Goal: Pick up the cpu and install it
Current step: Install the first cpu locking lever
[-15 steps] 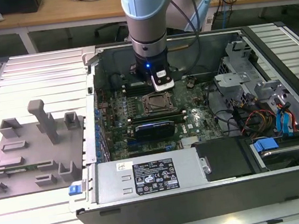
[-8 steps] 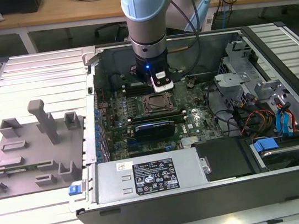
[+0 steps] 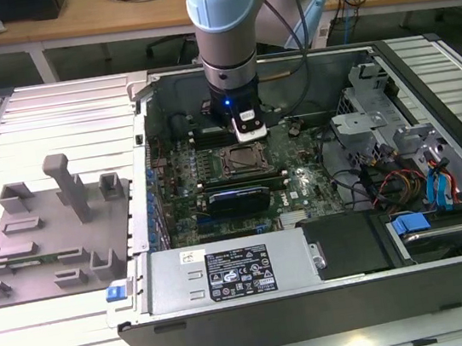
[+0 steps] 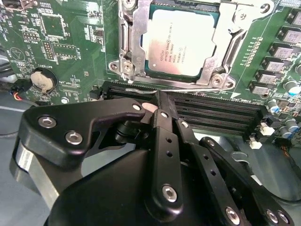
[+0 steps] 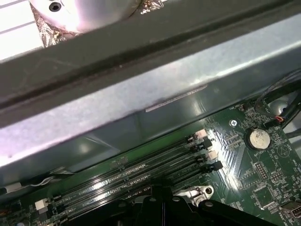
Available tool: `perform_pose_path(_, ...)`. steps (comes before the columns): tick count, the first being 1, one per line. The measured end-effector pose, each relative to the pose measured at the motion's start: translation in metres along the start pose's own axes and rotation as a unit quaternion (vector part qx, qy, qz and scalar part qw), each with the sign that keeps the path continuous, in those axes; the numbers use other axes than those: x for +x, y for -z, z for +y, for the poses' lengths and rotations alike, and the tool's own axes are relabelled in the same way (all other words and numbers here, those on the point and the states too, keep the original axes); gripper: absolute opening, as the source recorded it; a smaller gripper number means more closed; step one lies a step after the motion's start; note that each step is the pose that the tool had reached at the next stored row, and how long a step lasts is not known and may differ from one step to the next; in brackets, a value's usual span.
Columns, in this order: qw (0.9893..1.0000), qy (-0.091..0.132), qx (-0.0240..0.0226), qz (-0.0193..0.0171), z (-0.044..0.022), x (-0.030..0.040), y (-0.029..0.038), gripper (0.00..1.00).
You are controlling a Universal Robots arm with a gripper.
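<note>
In the exterior view, the pale blue and grey robot arm [image 3: 223,28] reaches down into the open dark grey computer case [image 3: 337,313], which stands on the ribbed metal counter [image 3: 51,121]. Its black claw [image 3: 250,133] hangs just above the dark square socket frame [image 3: 243,161] on the green motherboard [image 3: 301,180]. That puts it between the case's far wall and the long silver box with a white label [image 3: 228,272] along its near edge.

In the second wrist view, the small flat square cpu with its silvery-white top plate [image 4: 181,42] lies inside the metal bracket [image 4: 129,42], flat as far as I can see. The claw [image 4: 157,110] holds nothing I can make out, and it is pressed together. This close, a small sideways drift could catch the bracket or its thin wire lever [image 4: 164,86] and nudge the chip askew on its contacts.

In the first wrist view, the black memory slots [image 5: 141,172] run along the grey case wall [image 5: 141,99]. A low pass could scrape them.
</note>
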State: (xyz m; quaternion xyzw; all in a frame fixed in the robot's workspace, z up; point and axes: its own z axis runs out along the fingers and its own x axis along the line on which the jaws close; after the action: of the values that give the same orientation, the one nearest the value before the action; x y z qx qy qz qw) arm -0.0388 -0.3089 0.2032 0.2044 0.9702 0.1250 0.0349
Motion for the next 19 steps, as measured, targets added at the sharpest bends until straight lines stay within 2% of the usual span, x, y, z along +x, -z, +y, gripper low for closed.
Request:
perform_pose_path(2, 1.0000, -0.003, 0.0031, -0.0020, 0.0000, 0.0001, -0.0002, 0.11)
perform_pose_path(5, 0.9999, -0.007, 0.0102, -0.0064, -0.0003, 0.0000, -0.0010, 0.11)
perform_pose_path(7, 0.9998, -0.010, 0.0128, -0.0083, -0.0004, -0.0001, -0.0015, 0.11)
perform_pose_path(11, 0.9998, -0.012, 0.0132, -0.0091, -0.0004, 0.0000, -0.0016, 0.11)
perform_pose_path(19, 0.9998, -0.012, 0.0132, -0.0092, 0.0034, 0.0004, 0.0078, 0.11)
